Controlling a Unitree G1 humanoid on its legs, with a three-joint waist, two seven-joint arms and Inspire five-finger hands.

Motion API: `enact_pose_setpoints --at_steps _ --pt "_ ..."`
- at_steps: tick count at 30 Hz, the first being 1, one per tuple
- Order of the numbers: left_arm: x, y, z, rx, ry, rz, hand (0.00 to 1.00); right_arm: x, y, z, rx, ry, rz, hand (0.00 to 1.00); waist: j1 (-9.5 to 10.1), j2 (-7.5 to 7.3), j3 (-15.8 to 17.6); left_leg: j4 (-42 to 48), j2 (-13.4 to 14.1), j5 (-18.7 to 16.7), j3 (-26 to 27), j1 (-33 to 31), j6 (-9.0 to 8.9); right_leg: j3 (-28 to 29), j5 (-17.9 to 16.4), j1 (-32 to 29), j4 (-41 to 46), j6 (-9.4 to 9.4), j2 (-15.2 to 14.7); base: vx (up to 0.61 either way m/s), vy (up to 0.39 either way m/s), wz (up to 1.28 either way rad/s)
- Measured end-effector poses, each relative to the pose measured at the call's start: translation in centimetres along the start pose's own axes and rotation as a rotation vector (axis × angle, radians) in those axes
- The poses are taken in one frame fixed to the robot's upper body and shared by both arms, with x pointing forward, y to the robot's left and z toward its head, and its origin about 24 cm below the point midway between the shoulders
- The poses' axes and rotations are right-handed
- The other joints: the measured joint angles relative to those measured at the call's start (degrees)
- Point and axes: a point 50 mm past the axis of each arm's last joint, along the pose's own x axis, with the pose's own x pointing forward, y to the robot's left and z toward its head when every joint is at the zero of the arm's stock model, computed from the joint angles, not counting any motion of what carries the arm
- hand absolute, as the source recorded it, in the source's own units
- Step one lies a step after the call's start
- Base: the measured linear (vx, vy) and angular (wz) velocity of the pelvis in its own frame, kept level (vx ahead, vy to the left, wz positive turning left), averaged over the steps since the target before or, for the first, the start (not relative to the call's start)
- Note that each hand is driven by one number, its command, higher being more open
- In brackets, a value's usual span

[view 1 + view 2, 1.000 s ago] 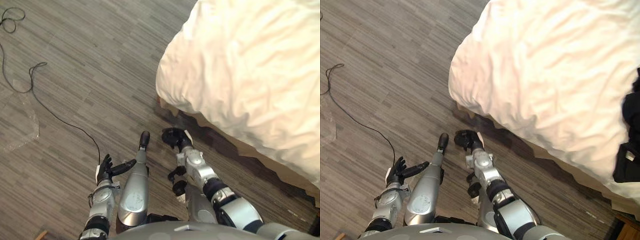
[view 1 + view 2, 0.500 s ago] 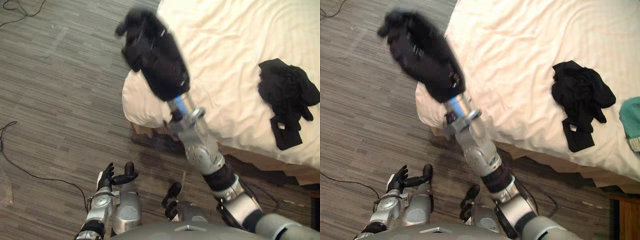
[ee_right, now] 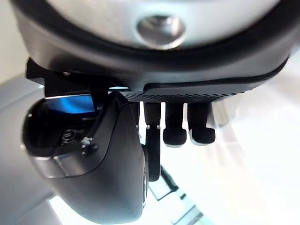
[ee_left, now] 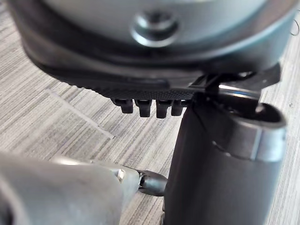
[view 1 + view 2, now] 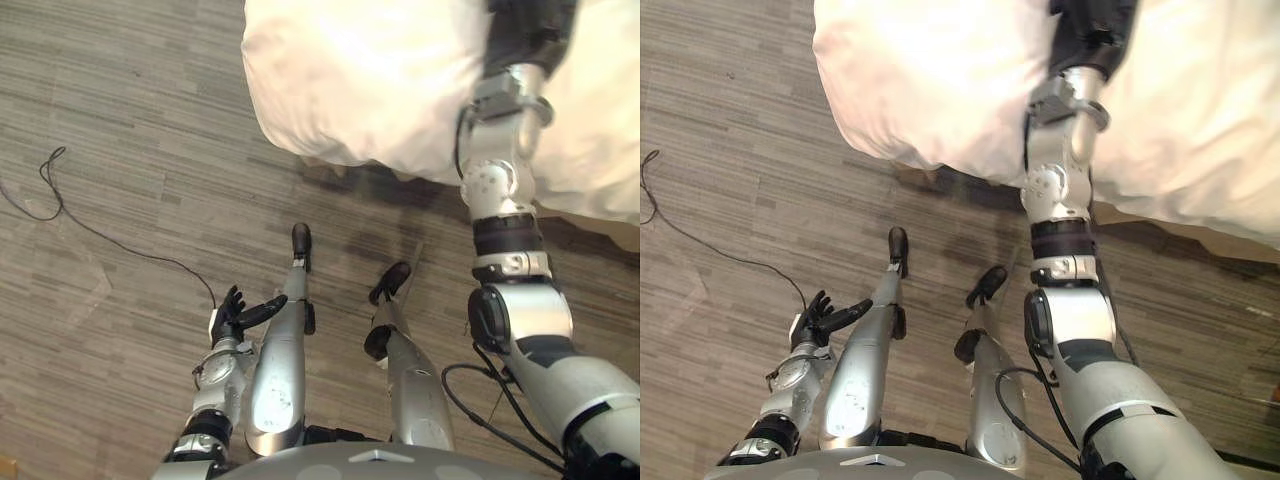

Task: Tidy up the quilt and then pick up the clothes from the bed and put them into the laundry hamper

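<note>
Partly cropped, right robot hand [image 5: 1092, 30] over quilt [image 5: 350, 80], left robot hand [image 5: 230, 315] low, both slack, empty

The floor [image 5: 120, 120] is laid in narrow wood-look planks, grey-brown and finely streaked, with staggered joints running across the room. The left wrist view shows the same planks close up, crossed by a pale seam. A bed [image 5: 1220, 240] stands at the upper right, and a tan strip of its base shows low along its side. A dark shadow [image 5: 360, 190] lies on the planks under its edge. Strong light falls on the bed's top. A faint shiny patch [image 5: 95, 290] at the left may be clear film.
</note>
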Motion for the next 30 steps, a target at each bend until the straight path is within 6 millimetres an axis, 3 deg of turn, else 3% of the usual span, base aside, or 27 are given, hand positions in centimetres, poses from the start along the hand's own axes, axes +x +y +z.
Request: enact_pose_setpoints --at_steps 2,5,6,7,8,9,10,11,13,14,15,16,17,19,22,24,25,26,27,28,29,30 --pt "0.0 -0.1 0.0 -0.011 0.002 -0.013 1.0 -2.1 -2.0 -1.7 0.053 0.037 -0.092 0.0 0.04 -0.51 -0.1 0.0 0.2 -0.9 1.3 2.9 -0.06 0.8 -0.8 2.0 0.9 -0.03 -0.2 0.11 0.054 -0.22" --pt "0.2 1.3 -0.4 -0.054 0.044 0.038 1.0 -8.8 -6.5 -5.9 0.135 0.202 -0.27 0.0 -1.33 -4.5 -3.4 0.0 0.4 -4.0 5.7 9.4 -0.44 3.6 -3.3 5.4 3.3 0.51 -1.1 0.16 0.068 -0.45" --pt "0.2 2.2 -0.7 -0.073 0.074 0.061 1.0 -13.7 -9.9 -7.2 0.159 0.297 -0.43 0.0 -2.91 -6.45 -7.2 0.0 0.6 -5.4 8.6 11.6 -0.13 4.1 -4.6 6.9 4.0 0.96 -1.5 0.19 0.053 -0.15" --pt "0.2 2.3 -0.8 -0.081 0.08 0.063 1.0 -15.4 -11.0 -7.5 0.163 0.326 -0.495 0.0 -3.44 -6.97 -8.3 0.0 0.8 -5.6 9.9 12.3 -0.11 4.2 -5.2 7.4 4.4 1.06 -1.7 0.21 0.048 -0.07" --pt "0.2 2.5 -0.7 -0.087 0.082 0.057 1.0 -20.1 -14.6 -7.9 0.14 0.417 -0.677 0.0 -4.61 -8.1 -10.3 0.0 0.8 -6.3 11.7 14.8 -0.02 4.6 -6.4 8.9 5.6 1.31 -2.2 0.17 0.045 -0.13" --pt "0.3 2.5 -0.5 -0.084 0.075 0.042 1.0 -24.9 -18.2 -7.6 0.091 0.519 -0.873 0.0 -5.37 -9.0 -12.0 0.0 0.5 -7.3 13.1 16.8 -0.28 5.2 -7.5 10.1 6.5 1.52 -2.8 0.19 0.053 -0.21" --pt "0.3 2.4 -0.4 -0.084 0.071 0.029 1.0 -29.0 -20.3 -6.7 0.065 0.572 -1.037 0.0 -5.82 -9.08 -12.8 0.0 0.4 -7.9 14.1 18.3 -0.34 5.7 -8.0 11.0 6.8 1.63 -3.1 0.26 0.059 -0.42" --pt "0.3 2.4 -0.5 -0.085 0.075 0.024 1.0 -35.6 -22.9 -4.0 -0.004 0.627 -1.27 0.0 -6.68 -8.48 -13.6 0.0 0.1 -8.5 15.8 21.0 -0.53 6.6 -8.4 12.8 6.8 1.5 -3.4 0.22 0.034 -0.45" --pt "0.0 3.0 -1.0 -0.086 0.089 0.044 1.0 -41.0 -23.8 -0.8 -0.075 0.651 -1.431 0.0 -7.84 -7.35 -14.6 0.0 0.0 -9.6 18.5 24.3 -1.14 8.5 -8.8 14.4 6.8 1.72 -3.5 0.19 0.005 -0.88" --pt "-0.8 4.4 -2.2 -0.097 0.118 0.091 1.0 -44.9 -24.1 2.2 -0.149 0.672 -1.539 0.0 -9.27 -5.92 -15.6 0.1 0.3 -11.2 22.3 28.5 -2.0 10.5 -8.8 16.0 6.9 1.73 -3.0 0.19 -0.016 -1.24" --pt "-1.1 4.9 -2.5 -0.099 0.127 0.107 1.0 -45.9 -24.2 3.2 -0.174 0.676 -1.568 0.0 -9.59 -5.38 -15.9 0.8 0.6 -12.1 23.7 29.8 -2.41 11.3 -8.9 16.5 7.0 1.73 -2.8 0.19 -0.031 -1.4" --pt "-1.3 5.2 -2.9 -0.099 0.136 0.122 1.0 -47.1 -24.2 4.5 -0.207 0.683 -1.602 1.0 -9.85 -4.64 -16.4 3.3 1.3 -14.0 25.2 30.9 -2.96 13.1 -8.8 16.9 7.2 1.71 -2.6 0.1 -0.026 -1.04" --pt "-1.4 5.3 -3.0 -0.099 0.138 0.126 1.0 -47.8 -24.2 5.2 -0.227 0.692 -1.622 1.0 -10.26 -3.97 -16.8 7.1 1.9 -16.6 24.9 30.8 -3.11 14.8 -8.8 17.0 7.6 1.7 -2.3 0.09 -0.046 -1.22" --pt "-1.4 4.7 -3.1 -0.111 0.135 0.125 1.0 -47.9 -24.3 4.9 -0.236 0.753 -1.607 1.0 -9.86 -2.15 -18.0 19.2 4.7 -24.3 11.4 28.6 -2.63 21.4 -8.9 15.8 8.9 1.62 -0.5 0.01 -0.056 -1.48" --pt "-2.4 3.8 -4.9 -0.144 0.184 0.128 1.0 -45.7 -24.2 2.2 -0.23 0.847 -1.484 1.0 -9.88 0.95 -20.3 21.1 4.3 -32.3 -3.9 31.3 -4.82 31.3 -8.0 13.7 9.1 2.62 3.3 -0.09 0.091 -1.85" --pt "-2.6 3.4 -5.4 -0.14 0.202 0.116 1.0 -45.6 -23.5 1.0 -0.234 0.92 -1.422 1.0 -9.92 0.62 -20.3 20.2 2.7 -33.4 -2.8 34.0 -4.6 35.0 -7.1 13.5 9.0 3.67 3.5 -0.14 0.161 -1.21" --pt "-2.7 3.4 -5.7 -0.139 0.21 0.12 1.0 -45.7 -23.3 0.7 -0.244 0.97 -1.389 1.0 -9.92 -0.27 -20.6 19.0 2.1 -33.5 1.3 35.3 -4.09 35.0 -7.4 12.3 9.1 3.84 2.0 -0.2 0.157 -1.23" --pt "-3.1 3.6 -6.2 -0.132 0.221 0.127 1.0 -45.7 -23.2 0.6 -0.278 1.014 -1.355 1.0 -8.99 -1.09 -21.1 17.2 1.0 -33.0 5.5 36.3 -3.29 27.8 -8.5 11.0 9.7 2.14 -1.2 -0.19 0.16 -1.34" --pt "-3.3 3.9 -6.3 -0.124 0.221 0.134 1.0 -45.6 -23.1 0.4 -0.296 1.038 -1.333 1.0 -8.35 -1.31 -21.3 16.6 0.6 -32.8 7.4 36.8 -3.11 23.9 -8.8 10.0 10.1 1.68 -2.9 -0.11 0.191 -1.5" --pt "-3.4 4.5 -6.2 -0.103 0.219 0.148 1.0 -45.5 -22.7 -0.2 -0.349 1.115 -1.264 1.0 -7.94 -3.09 -21.0 16.3 -0.6 -32.5 10.5 36.9 -2.67 16.2 -9.1 8.2 11.4 1.21 -6.5 -0.06 0.149 -1.32" --pt "-3.4 4.8 -6.1 -0.069 0.217 0.148 1.0 -45.5 -22.4 -0.7 -0.401 1.196 -1.186 1.0 -7.68 -4.4 -19.8 16.6 -0.7 -32.4 13.2 37.4 -2.47 9.4 -10.6 7.1 13.8 -1.3 -9.1 -0.06 0.098 -1.22" --pt "-3.6 4.9 -6.4 -0.053 0.226 0.149 1.0 -45.3 -22.4 -0.9 -0.43 1.231 -1.146 1.0 -7.59 -3.91 -19.2 16.6 0.0 -32.4 14.4 37.9 -2.47 6.8 -11.8 6.4 16.2 -3.29 -9.5 0.0 0.021 -1.0"
